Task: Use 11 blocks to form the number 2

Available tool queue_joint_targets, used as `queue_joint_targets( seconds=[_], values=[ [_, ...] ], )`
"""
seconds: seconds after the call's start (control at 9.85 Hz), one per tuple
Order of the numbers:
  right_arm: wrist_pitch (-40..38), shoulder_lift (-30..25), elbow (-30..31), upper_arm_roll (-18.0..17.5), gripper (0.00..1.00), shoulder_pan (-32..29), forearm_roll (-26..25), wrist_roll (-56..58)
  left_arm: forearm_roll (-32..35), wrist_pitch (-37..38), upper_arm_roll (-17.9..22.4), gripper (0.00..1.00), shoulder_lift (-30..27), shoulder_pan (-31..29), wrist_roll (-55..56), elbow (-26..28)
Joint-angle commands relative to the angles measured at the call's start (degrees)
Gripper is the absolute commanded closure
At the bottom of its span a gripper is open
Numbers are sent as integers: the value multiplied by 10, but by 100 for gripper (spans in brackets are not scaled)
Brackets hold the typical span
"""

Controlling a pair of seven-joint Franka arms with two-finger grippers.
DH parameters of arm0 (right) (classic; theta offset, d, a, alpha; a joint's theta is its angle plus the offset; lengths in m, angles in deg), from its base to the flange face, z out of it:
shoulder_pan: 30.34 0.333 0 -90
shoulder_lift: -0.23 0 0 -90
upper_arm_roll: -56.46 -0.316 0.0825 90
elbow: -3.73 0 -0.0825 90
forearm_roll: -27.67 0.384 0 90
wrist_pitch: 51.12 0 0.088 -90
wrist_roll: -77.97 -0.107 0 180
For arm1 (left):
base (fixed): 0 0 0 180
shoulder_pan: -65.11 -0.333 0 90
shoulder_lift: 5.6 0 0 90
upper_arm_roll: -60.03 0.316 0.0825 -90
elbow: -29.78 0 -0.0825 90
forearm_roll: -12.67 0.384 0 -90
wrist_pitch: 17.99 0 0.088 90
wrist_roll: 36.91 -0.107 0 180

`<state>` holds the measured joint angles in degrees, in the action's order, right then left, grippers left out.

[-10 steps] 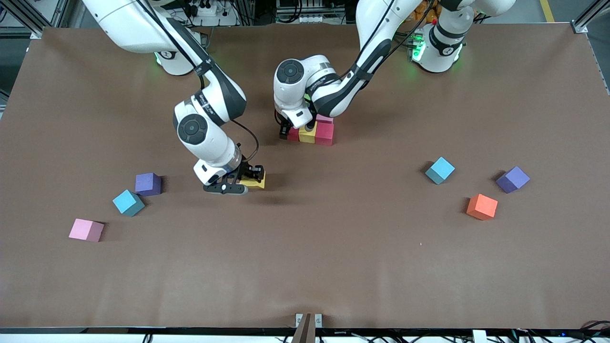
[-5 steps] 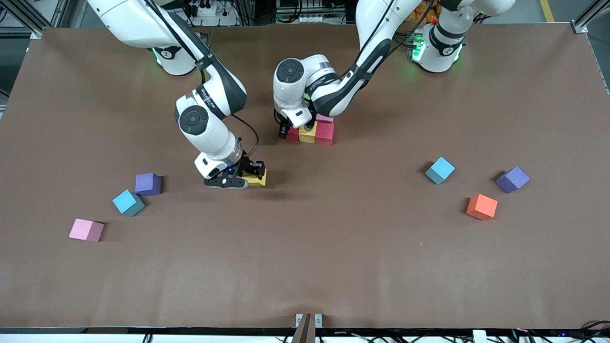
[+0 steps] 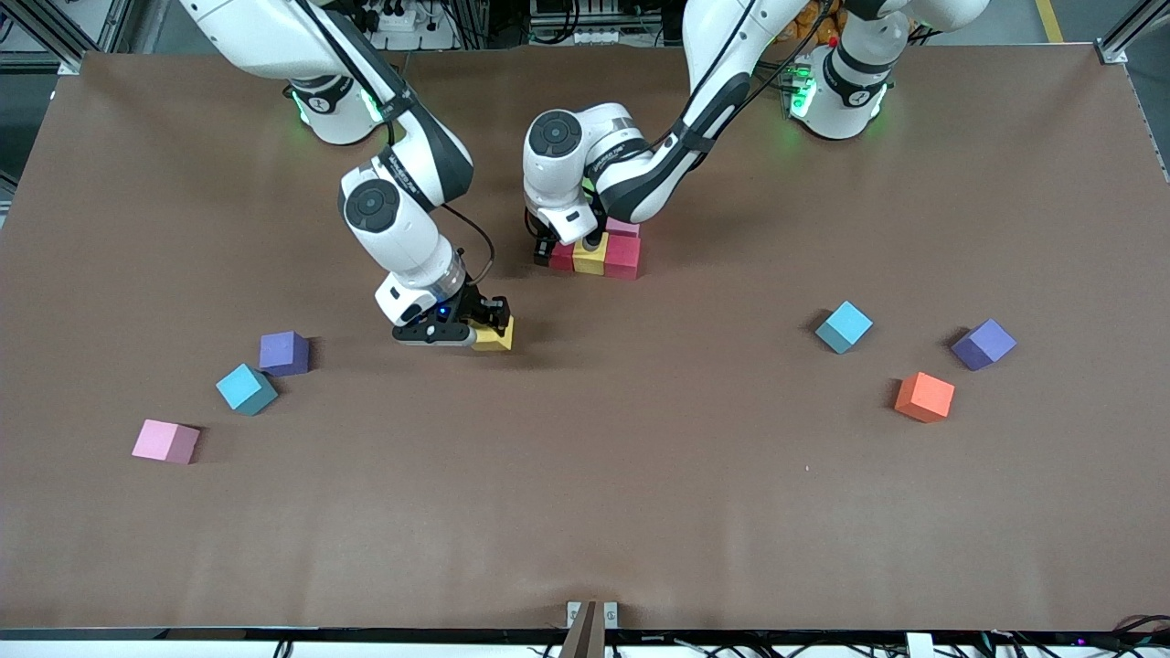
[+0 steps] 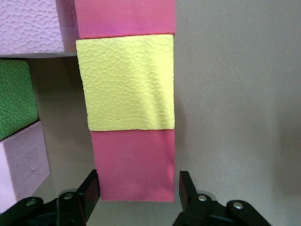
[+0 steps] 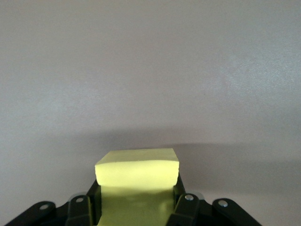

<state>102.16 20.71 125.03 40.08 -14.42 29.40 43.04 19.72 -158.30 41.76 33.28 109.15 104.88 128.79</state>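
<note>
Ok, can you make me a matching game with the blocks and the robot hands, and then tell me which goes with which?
Things:
1. orange block
2. loose pink block
3. right gripper
4. left gripper

Descriptions:
A. shut on a yellow block
B. around the end red block of the started row, with small gaps
C. on the table toward the right arm's end, nearest the front camera there
D. on the table toward the left arm's end, beside a purple block

Pairs: 1-D, 2-C, 3-A, 4-B
</note>
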Motion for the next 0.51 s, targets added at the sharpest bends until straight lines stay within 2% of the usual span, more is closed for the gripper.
queue_joint_targets(
  seconds=[0.0,0.41],
  values=[
    [6,-36,33,3,62,13,-3,-22,14,15,-7,25,-18,-8,1,6],
    [6,-39,39,3,62,17,-3,-29,14,35,-13,25,-26,-15,0,6]
  ],
)
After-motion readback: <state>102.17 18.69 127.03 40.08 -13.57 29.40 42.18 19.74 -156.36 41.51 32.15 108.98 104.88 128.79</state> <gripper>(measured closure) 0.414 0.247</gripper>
